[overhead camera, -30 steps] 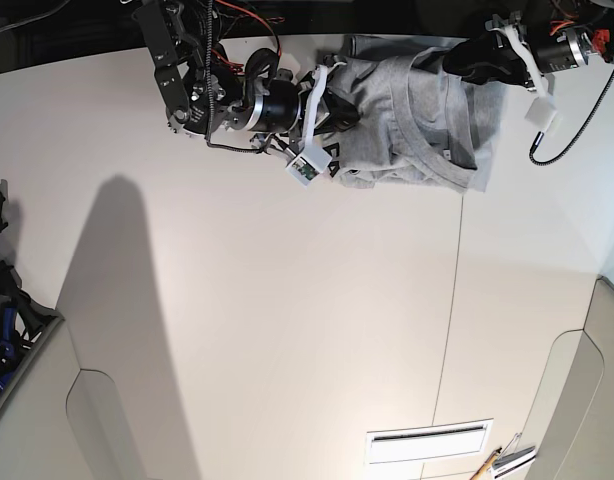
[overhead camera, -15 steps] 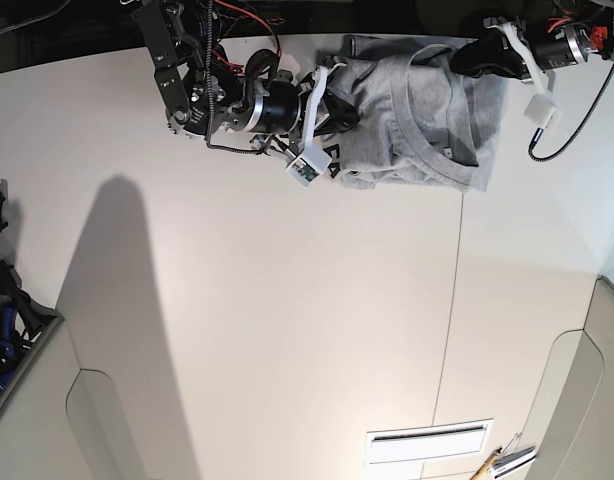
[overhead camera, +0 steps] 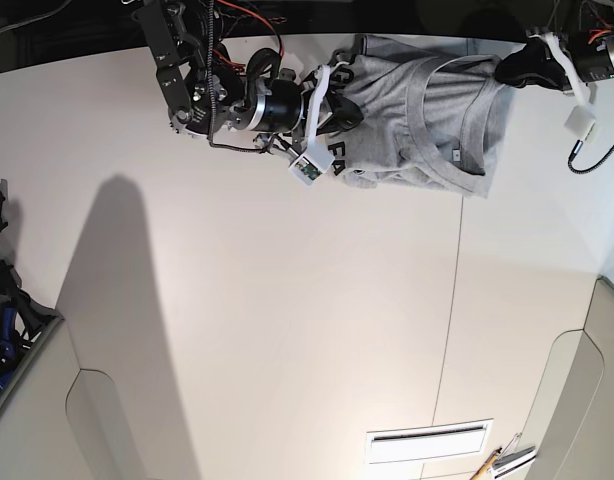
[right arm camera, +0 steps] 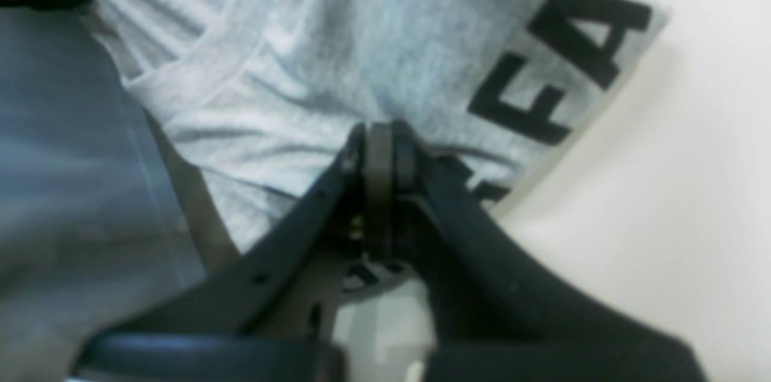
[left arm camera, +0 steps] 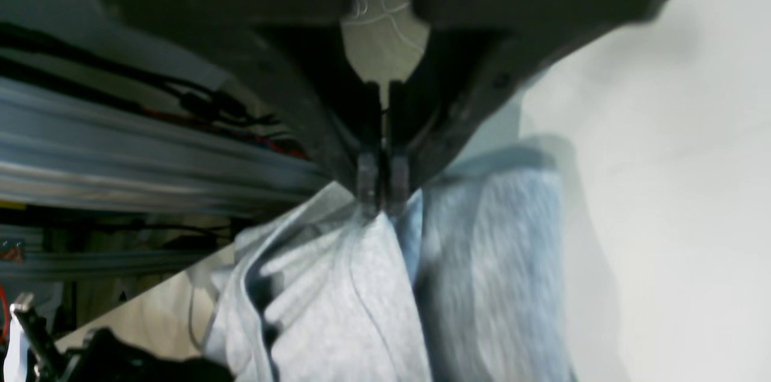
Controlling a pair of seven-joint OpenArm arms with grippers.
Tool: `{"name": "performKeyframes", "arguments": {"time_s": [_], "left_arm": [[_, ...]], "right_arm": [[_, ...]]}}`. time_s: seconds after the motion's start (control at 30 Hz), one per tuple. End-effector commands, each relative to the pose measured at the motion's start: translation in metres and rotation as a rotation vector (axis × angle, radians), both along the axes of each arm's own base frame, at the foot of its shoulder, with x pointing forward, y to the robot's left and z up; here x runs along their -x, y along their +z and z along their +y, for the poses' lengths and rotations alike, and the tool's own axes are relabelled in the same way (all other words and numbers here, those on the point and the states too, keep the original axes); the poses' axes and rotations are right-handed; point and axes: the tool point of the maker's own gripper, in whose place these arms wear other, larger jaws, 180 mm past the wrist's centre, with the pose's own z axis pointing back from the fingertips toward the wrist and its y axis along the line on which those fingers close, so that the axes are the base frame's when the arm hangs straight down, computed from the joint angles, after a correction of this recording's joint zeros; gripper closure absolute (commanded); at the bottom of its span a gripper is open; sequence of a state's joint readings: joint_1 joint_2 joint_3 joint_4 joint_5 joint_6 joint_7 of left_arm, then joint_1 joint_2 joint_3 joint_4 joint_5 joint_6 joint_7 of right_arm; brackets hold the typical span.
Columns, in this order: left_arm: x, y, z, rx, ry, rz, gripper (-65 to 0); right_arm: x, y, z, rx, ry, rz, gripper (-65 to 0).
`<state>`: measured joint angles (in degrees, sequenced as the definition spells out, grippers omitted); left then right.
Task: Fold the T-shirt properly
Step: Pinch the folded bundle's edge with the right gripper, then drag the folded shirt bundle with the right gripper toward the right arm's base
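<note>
Having just pinched shut on the T-shirt, the left gripper is drawing it taut along the table's far edge while the right gripper is staying clamped on the lettered side, spreading it for folding.

Heather-grey T-shirt with black block lettering, bunched and creased, at the table's far edge

We count one heather-grey short-sleeved cotton T-shirt with black block lettering at the bench's far edge, and two black end effectors: left end effector, right end effector.
</note>
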<state>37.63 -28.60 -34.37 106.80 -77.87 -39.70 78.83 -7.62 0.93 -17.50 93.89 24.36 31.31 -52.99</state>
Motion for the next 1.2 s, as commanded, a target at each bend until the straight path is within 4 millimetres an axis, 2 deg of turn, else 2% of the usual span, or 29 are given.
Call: {"name": "performKeyframes", "arguments": {"time_s": [0.0,0.17,0.27,0.3,0.33,0.43,0.53,0.73,0.77,0.8,0.87,0.9,1.03,1.17], "left_arm": [[-0.002,0.007,0.002,-0.002,-0.009,-0.020,0.0],[-0.005,0.010,-0.001,0.023,-0.003,-0.037,0.0],[-0.007,0.011,-0.001,0.027,0.002,-0.045,-18.8],[-0.008,0.012,-0.001,0.027,0.004,-0.049,-22.8],[-0.009,0.012,-0.001,0.028,0.008,-0.054,-23.9],[-0.013,0.017,0.003,0.032,0.027,-0.079,-23.9],[-0.020,0.028,0.013,0.034,0.066,-0.122,-23.9],[-0.031,0.060,0.058,-0.041,0.192,-0.238,-23.8],[-0.033,0.067,0.068,-0.059,0.218,-0.264,-23.0],[-0.035,0.074,0.076,-0.076,0.245,-0.292,-18.5],[-0.035,0.086,0.094,-0.116,0.296,-0.335,-3.0],[-0.035,0.092,0.102,-0.138,0.319,-0.354,0.0],[-0.037,0.106,0.119,-0.174,0.379,-0.414,0.0],[-0.035,0.101,0.122,-0.188,0.401,-0.408,0.0]], "right_arm": [[-0.006,0.007,0.002,-0.010,-0.004,-0.025,0.0],[-0.006,0.007,0.001,-0.010,-0.002,-0.023,0.0],[-0.007,0.011,0.003,-0.028,-0.003,-0.026,0.0],[-0.007,0.014,0.004,-0.040,-0.004,-0.028,0.0],[-0.008,0.018,0.005,-0.048,-0.004,-0.035,0.0],[-0.010,0.033,0.007,-0.070,0.002,-0.065,0.0],[-0.016,0.055,0.008,-0.090,0.006,-0.131,0.0],[-0.027,0.113,0.013,-0.154,0.039,-0.314,0.0],[-0.027,0.117,0.018,-0.161,0.065,-0.331,0.0],[-0.025,0.119,0.024,-0.160,0.097,-0.341,0.0],[-0.016,0.118,0.039,-0.153,0.175,-0.354,0.0],[-0.010,0.115,0.048,-0.142,0.220,-0.358,0.0],[0.008,0.093,0.080,-0.055,0.401,-0.406,0.0],[0.009,0.049,0.095,0.089,0.527,-0.406,0.0]]}}
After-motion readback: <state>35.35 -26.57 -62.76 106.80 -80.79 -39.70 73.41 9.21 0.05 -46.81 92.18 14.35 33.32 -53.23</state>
